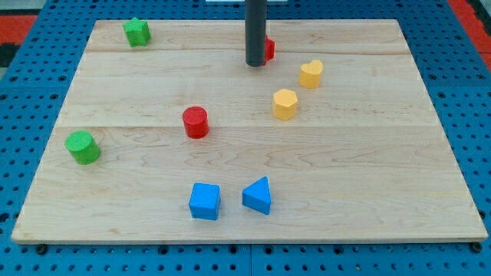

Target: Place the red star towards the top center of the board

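Note:
The red star [269, 49] lies near the view's top centre of the wooden board [368, 169], mostly hidden behind my rod. My tip [255, 64] rests on the board just left of and touching or nearly touching the red star. A red cylinder [195, 122] stands left of the board's centre.
A green star [136, 31] sits at the top left and a green cylinder [82, 146] at the left edge. Two yellow blocks [311, 73] [285, 103] lie right of centre. A blue cube [205, 201] and a blue triangle [258, 195] sit near the bottom.

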